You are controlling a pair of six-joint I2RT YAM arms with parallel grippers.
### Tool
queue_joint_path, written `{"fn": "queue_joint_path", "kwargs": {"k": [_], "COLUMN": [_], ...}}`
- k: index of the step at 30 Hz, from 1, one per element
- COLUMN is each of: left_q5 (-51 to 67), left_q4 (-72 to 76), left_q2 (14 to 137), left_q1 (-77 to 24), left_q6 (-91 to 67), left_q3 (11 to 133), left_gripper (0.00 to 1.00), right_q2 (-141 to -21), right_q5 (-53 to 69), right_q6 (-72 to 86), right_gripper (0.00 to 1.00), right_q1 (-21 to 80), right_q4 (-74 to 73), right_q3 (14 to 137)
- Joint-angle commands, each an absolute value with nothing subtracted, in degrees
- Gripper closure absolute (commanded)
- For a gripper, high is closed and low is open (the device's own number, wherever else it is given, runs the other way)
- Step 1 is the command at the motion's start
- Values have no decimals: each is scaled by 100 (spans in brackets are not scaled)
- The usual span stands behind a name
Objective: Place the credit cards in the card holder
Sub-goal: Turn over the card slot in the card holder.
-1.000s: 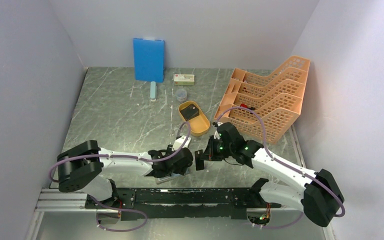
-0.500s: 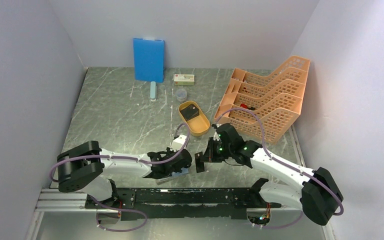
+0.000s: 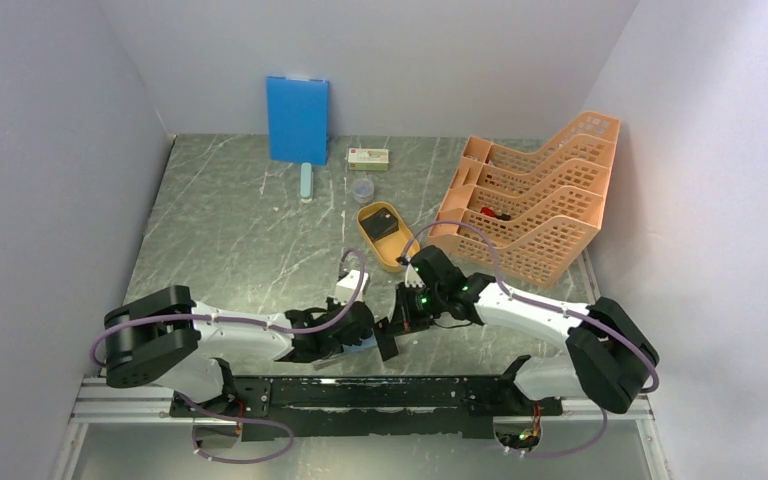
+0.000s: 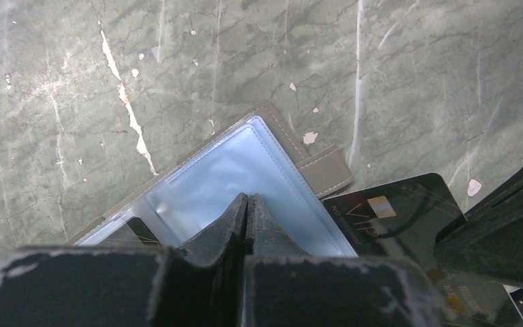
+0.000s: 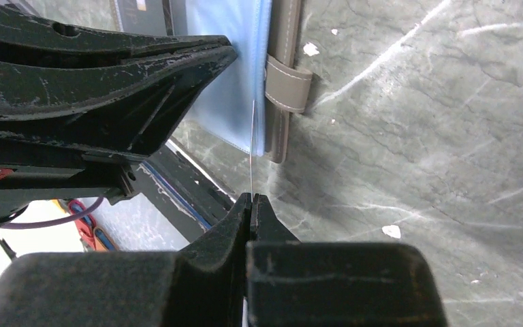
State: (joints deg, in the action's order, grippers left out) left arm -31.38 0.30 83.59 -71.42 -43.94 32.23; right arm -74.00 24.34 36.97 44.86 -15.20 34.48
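The card holder (image 4: 211, 170) lies open on the marble table near the front edge, pale blue inner face up, taupe strap (image 5: 284, 85) at its side. My left gripper (image 4: 246, 199) is shut, and it looks pinched on the card holder's thin blue leaf. A dark card (image 4: 119, 231) shows in a pocket. My right gripper (image 5: 252, 197) is shut on a black credit card (image 4: 395, 218), seen edge-on in the right wrist view, its far edge at the card holder's rim. More credit cards (image 3: 382, 226) lie in the orange oval tray (image 3: 400, 256).
An orange mesh file rack (image 3: 540, 205) stands at the right. At the back are a blue board (image 3: 297, 119), a white-and-green box (image 3: 368, 157), a small clear cup (image 3: 362, 189) and a pale green bar (image 3: 306, 182). The arms' black mounting rail (image 3: 360, 395) runs just in front of both grippers.
My left gripper closed from open and settled on the card holder. The right arm swung left, bringing its card up against the card holder.
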Motion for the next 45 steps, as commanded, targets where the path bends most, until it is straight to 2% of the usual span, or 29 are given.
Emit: {"fn": "queue_joint_path", "kwargs": {"k": [1, 29, 34, 36, 45], "left_q5": [-2678, -2655, -2710, -2731, -2831], "left_q4": [-896, -1195, -1500, -1626, -2073], "left_q2": [8598, 8141, 7735, 7537, 7055], "left_q1": [-7137, -7141, -7138, -7142, -7137], "left_q6": [-4540, -4831, -4877, -4870, -4926], "left_q3": [2836, 2899, 3066, 3144, 3362], "left_gripper": [95, 94, 70, 64, 56], "right_q2": [-7500, -8266, -8178, -8125, -8178], "right_q5": [2618, 3127, 3116, 3175, 3363], "right_q6": [3592, 3801, 3894, 3961, 4123], "right_gripper": [100, 100, 100, 100, 100], "right_q1": [4507, 4585, 4597, 4597, 4680], "right_q4": [-1293, -547, -444, -337, -29], "right_q3": [3596, 3393, 3398, 3372, 3401]}}
